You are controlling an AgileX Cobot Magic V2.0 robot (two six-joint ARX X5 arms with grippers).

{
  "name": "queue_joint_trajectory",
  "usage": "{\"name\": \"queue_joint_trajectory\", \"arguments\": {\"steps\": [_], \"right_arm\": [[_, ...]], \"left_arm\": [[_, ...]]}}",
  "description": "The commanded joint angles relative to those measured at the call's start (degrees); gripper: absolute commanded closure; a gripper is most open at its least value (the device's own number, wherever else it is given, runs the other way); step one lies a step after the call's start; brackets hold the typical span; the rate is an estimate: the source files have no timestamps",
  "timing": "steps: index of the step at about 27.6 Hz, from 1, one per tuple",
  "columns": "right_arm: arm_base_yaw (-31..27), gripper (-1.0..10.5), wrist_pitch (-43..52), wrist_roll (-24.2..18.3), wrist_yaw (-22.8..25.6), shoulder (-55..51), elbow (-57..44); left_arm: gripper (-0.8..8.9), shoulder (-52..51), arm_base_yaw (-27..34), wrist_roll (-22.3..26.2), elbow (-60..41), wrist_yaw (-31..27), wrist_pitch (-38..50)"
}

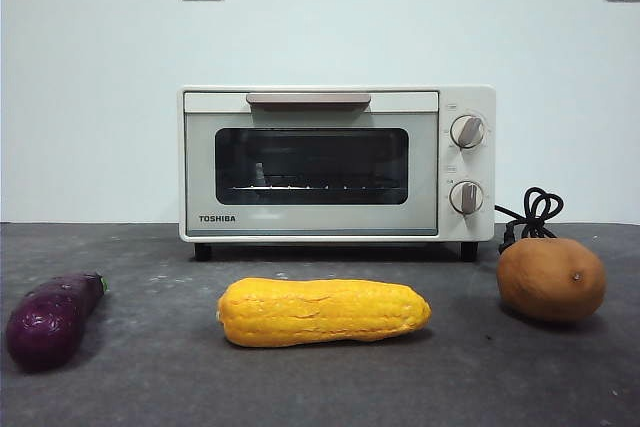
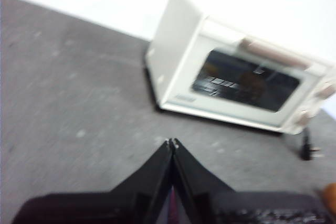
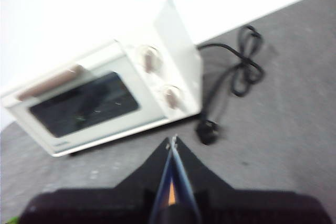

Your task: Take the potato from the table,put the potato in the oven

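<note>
The roundish, matte tan potato [image 1: 551,279] sits on the speckled grey table [image 1: 150,387], just right of the boxy cream oven [image 1: 336,163], lettered TOSHIBA, door closed. The left gripper [image 2: 171,142] and right gripper [image 3: 172,140] both have their jaws pressed together, holding nothing.

The potato [image 1: 551,279] is roundish and tan-orange, with matte skin and one small dark eye spot facing the front view. It rests on the table [image 1: 480,377], a flat, dark grey, speckled surface. The oven [image 1: 337,163] is a cream-white Toshiba unit standing upright on the table with its glass door shut, bronze handle across the top and two round knobs beside the door. The oven lies ahead of the left gripper [image 2: 171,142] and the right gripper [image 3: 172,140], well apart from both; only an orange sliver of the potato appears at the edge of the left wrist view.
</note>
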Motion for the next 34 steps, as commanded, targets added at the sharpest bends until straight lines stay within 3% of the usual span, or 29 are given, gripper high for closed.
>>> {"name": "queue_joint_trajectory", "arguments": {"steps": [1, 5, 11, 18, 21, 27, 28, 29, 31, 34], "right_arm": [[0.09, 9.6, -2.43, -0.55, -2.62, 4.50, 5.18], [0.09, 9.6, -10.71, -6.21, -8.44, 12.79, 15.17], [0.11, 9.6, -28.13, -16.20, -16.46, 24.44, 32.61], [1.05, 9.6, -51.04, -27.36, -17.92, 34.29, 50.97], [2.45, 9.6, -57.29, -29.88, -17.88, 36.00, 55.10], [4.90, 9.3, -57.66, -29.86, -17.73, 36.09, 55.87], [4.96, 8.8, -57.66, -29.79, -17.73, 36.09, 55.87], [4.96, 7.3, -57.66, -29.44, -17.73, 36.09, 55.87], [4.96, 3.3, -57.64, -28.06, -17.70, 36.09, 55.87], [4.96, 3.1, -57.61, -27.91, -17.73, 36.09, 55.87]], "left_arm": [[8.20, 1.49, 0.13, -1.14, 4.17, 2.36, -2.05], [8.20, 6.47, 0.13, 0.28, 11.72, 7.30, -5.66], [8.20, 16.15, 0.11, 6.34, 23.76, 15.96, -13.40], [8.20, 24.41, -0.72, 13.33, 35.34, 25.77, -24.15], [8.20, 25.90, -1.57, 16.79, 38.80, 26.18, -29.64], [8.20, 26.10, -3.39, 20.02, 41.20, 25.53, -34.10], [8.20, 26.10, -3.39, 20.00, 41.20, 25.55, -34.12], [8.20, 26.10, -3.39, 20.00, 41.20, 25.57, -34.12], [8.20, 26.10, -3.39, 20.00, 41.20, 25.57, -34.10], [8.20, 26.10, -3.67, 20.02, 41.20, 25.55, -34.03]]}}
